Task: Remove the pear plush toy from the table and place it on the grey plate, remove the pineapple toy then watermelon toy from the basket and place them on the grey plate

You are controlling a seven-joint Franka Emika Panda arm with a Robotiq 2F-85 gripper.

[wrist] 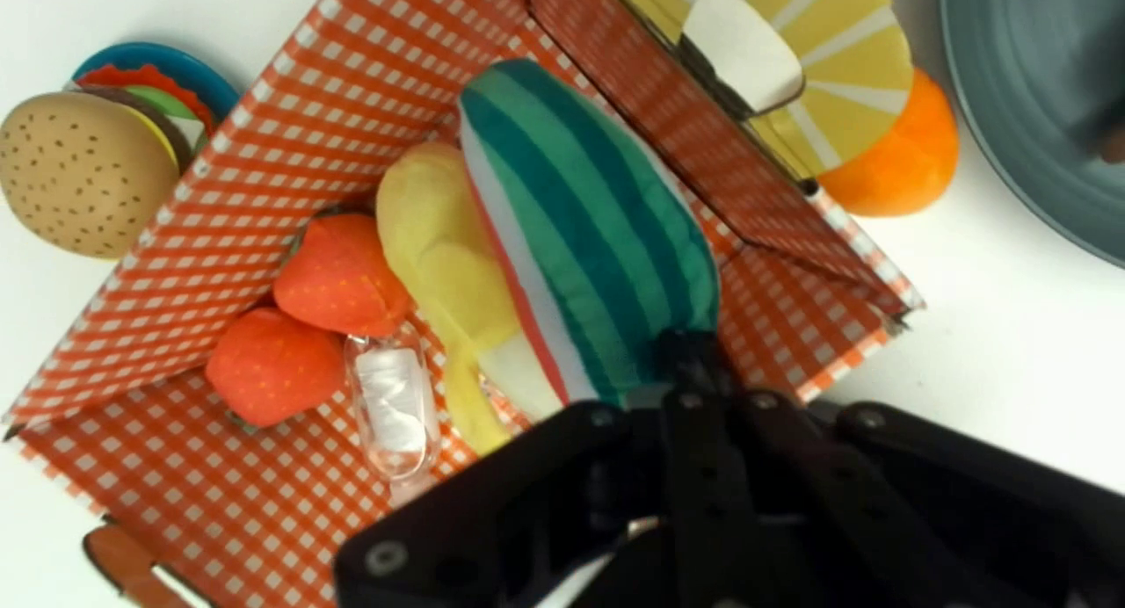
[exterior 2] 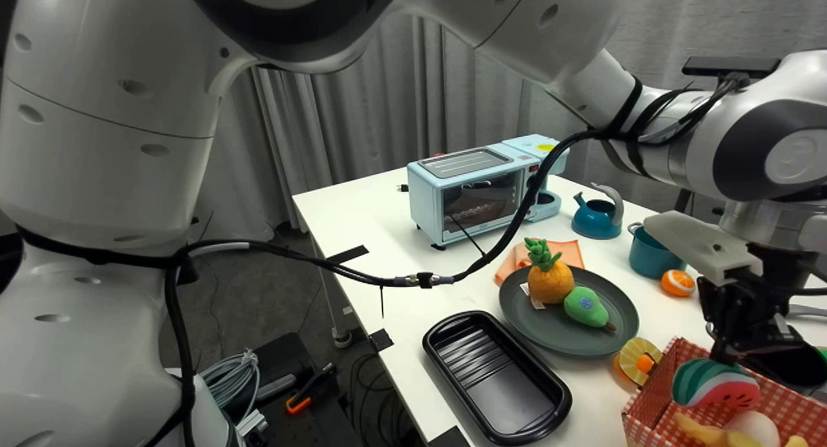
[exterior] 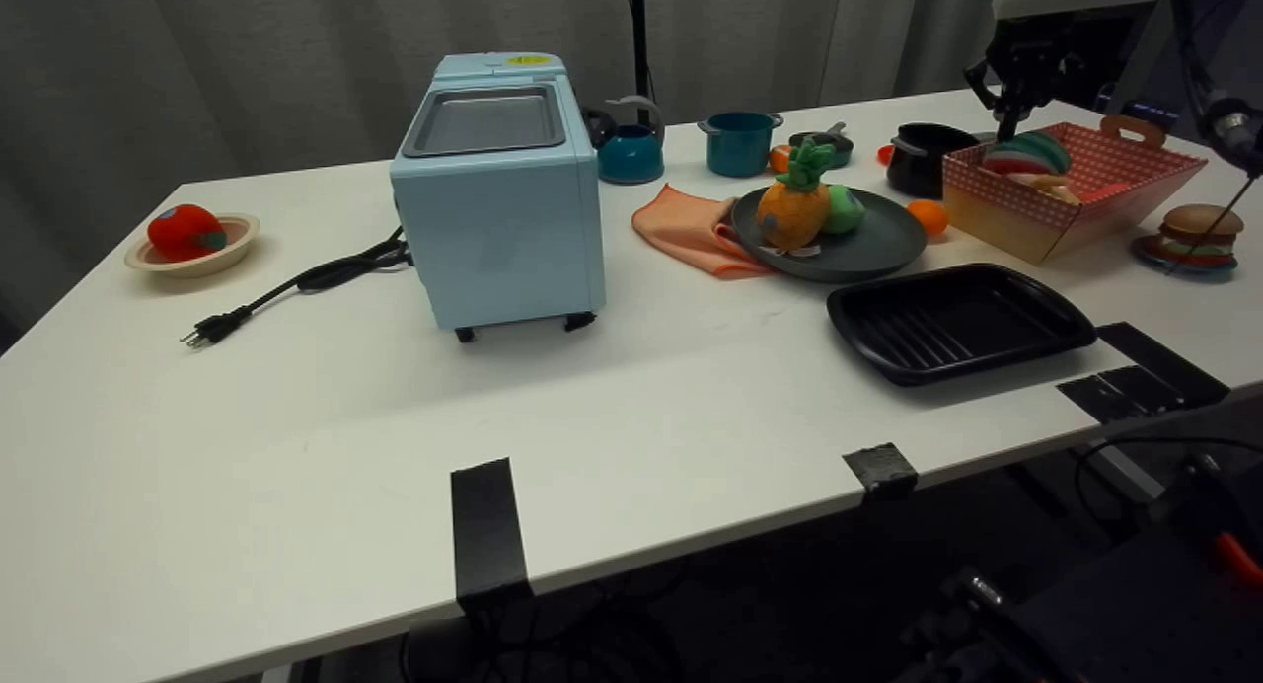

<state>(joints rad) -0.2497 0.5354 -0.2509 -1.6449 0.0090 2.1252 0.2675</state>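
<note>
The watermelon toy (wrist: pixel 584 221) is striped green with a white and red edge. My gripper (wrist: pixel 690 353) is shut on one end of it in the wrist view. In both exterior views the watermelon toy (exterior: pixel 1036 152) (exterior 2: pixel 701 381) is tilted at the top of the red checkered basket (exterior: pixel 987 204) (exterior 2: pixel 652 382), under my gripper (exterior: pixel 1006 128) (exterior 2: pixel 722 353). The orange pineapple toy (exterior: pixel 792 217) (exterior 2: pixel 550 283) stands on the grey plate (exterior: pixel 888 254) (exterior 2: pixel 549 337). The green pear toy (exterior: pixel 844 209) (exterior 2: pixel 586 307) lies beside it on the plate.
The basket also holds yellow toys (wrist: pixel 448 248), red toys (wrist: pixel 343 274) and a clear bottle (wrist: pixel 395 406). An orange (exterior: pixel 928 215) sits between basket and plate. A black tray (exterior: pixel 962 323), black pot (exterior: pixel 923 160), toy burger (exterior: pixel 1199 234) and blue toaster oven (exterior: pixel 503 229) stand around.
</note>
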